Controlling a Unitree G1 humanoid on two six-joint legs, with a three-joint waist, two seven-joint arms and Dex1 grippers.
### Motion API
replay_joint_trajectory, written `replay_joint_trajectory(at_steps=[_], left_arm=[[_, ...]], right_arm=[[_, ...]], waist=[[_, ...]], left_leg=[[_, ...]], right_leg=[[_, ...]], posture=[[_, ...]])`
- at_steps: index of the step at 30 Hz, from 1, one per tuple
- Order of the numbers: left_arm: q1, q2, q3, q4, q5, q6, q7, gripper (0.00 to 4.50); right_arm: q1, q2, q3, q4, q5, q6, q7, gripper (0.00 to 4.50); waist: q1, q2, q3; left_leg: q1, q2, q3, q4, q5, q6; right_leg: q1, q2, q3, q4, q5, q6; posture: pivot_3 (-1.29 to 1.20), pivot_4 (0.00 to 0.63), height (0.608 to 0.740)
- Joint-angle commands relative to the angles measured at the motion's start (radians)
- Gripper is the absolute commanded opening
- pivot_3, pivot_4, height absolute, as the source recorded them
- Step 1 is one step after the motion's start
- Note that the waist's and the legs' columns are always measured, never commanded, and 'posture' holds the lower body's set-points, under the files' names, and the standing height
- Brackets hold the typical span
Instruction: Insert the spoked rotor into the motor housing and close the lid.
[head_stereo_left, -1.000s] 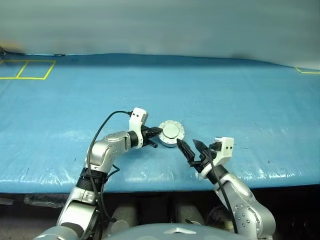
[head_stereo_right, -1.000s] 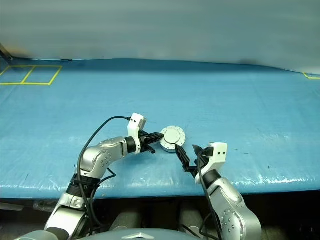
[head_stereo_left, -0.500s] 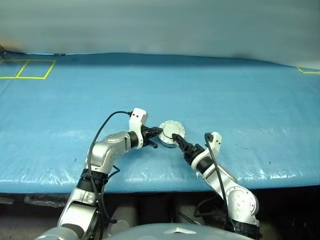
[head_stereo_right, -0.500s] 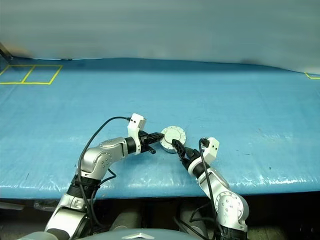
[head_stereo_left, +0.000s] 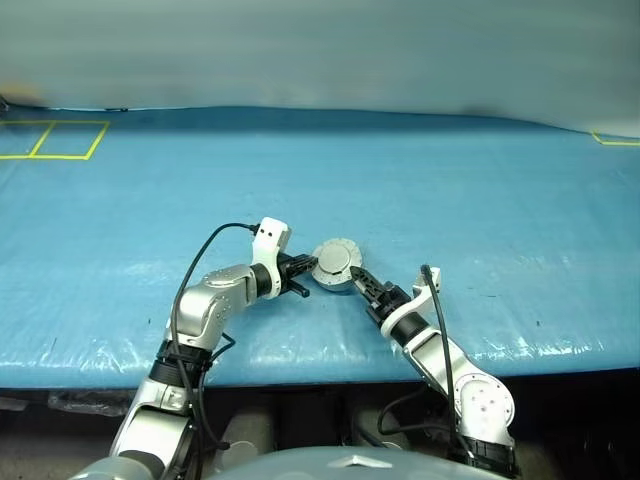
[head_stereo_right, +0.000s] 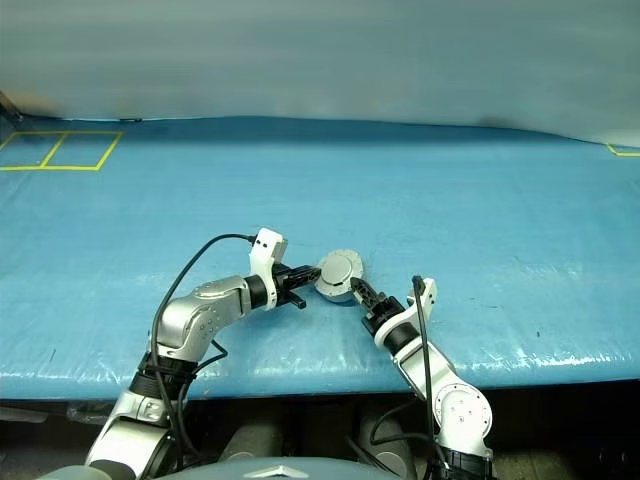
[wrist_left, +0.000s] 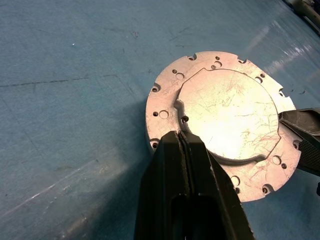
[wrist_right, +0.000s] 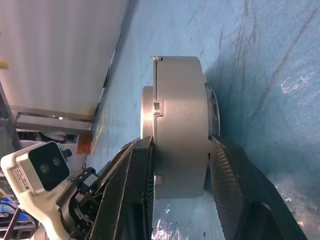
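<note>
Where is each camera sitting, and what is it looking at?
Left eye and right eye views: on the head, looking forward and down at the blue table; both arms show, meeting at the closed motor housing.
Left wrist view: on the left wrist, looking down at the lid; the shut left gripper shows.
Right wrist view: on the right wrist, seeing the housing sideways between the right gripper fingers.
Shared: every view shows the housing.
</note>
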Motion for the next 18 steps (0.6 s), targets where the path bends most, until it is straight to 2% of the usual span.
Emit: replay_joint_trajectory(at_steps=[1,9,18], left_arm=[[0.022,-0.007,-0.024,0.020,0.010,0.023,-0.002,0.00],[0.023,-0.009,-0.021,0.021,0.014,0.022,-0.006,0.00],[0.031,-0.010,-0.007,0.009,0.009,0.024,-0.013,0.00]], right_arm=[[0.024,0.030,0.055,0.002,-0.007,0.013,-0.009,1.22],[0.043,0.001,0.106,0.002,-0.025,0.034,0.025,1.22],[0.031,0.022,0.112,0.012,-0.059,-0.003,0.053,1.22]], waist=[[0.000,0.000,0.000],[-0.003,0.000,0.000],[-0.010,0.000,0.000]], left_leg=[[0.000,0.000,0.000,0.000,0.000,0.000],[0.000,0.001,0.000,0.000,0.000,0.000],[0.001,0.001,0.000,0.000,0.001,-0.001]], right_leg=[[0.000,0.000,0.000,0.000,0.000,0.000],[0.000,0.000,0.000,0.000,0.000,0.000],[0.000,0.001,0.000,0.000,0.000,0.000]], posture=[[0.00,0.150,0.740],[0.00,0.150,0.740],[0.00,0.150,0.740]])
